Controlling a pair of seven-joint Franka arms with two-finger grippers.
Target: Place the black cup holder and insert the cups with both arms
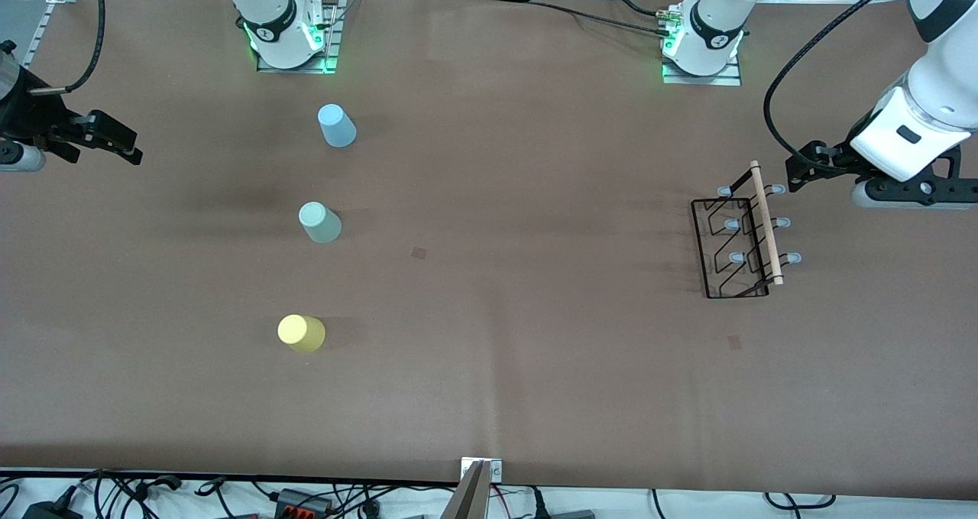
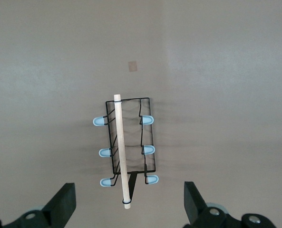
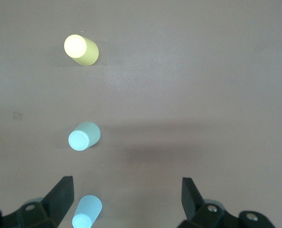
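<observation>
The black cup holder (image 1: pixel 766 228) stands on the table toward the left arm's end, its wooden rod on top and pale-tipped prongs to both sides. My left gripper (image 1: pixel 802 169) hovers beside it, open and holding nothing; in the left wrist view the cup holder (image 2: pixel 121 152) sits ahead of the open left gripper (image 2: pixel 130 204). Three cups stand in a row toward the right arm's end, narrow end up: light blue (image 1: pixel 336 125), grey-green (image 1: pixel 319 222), yellow (image 1: pixel 301 333). My right gripper (image 1: pixel 126 143) hangs open, well apart from them. The right wrist view shows the yellow (image 3: pixel 81 49), grey-green (image 3: pixel 83 136) and blue (image 3: pixel 86 213) cups ahead of the right gripper (image 3: pixel 127 199).
Brown paper covers the table (image 1: pixel 497 351). Two small darker squares mark it, one near the middle (image 1: pixel 419 253) and one nearer the front camera than the cup holder (image 1: pixel 734 342). Cables (image 1: pixel 306 496) run along the table's near edge.
</observation>
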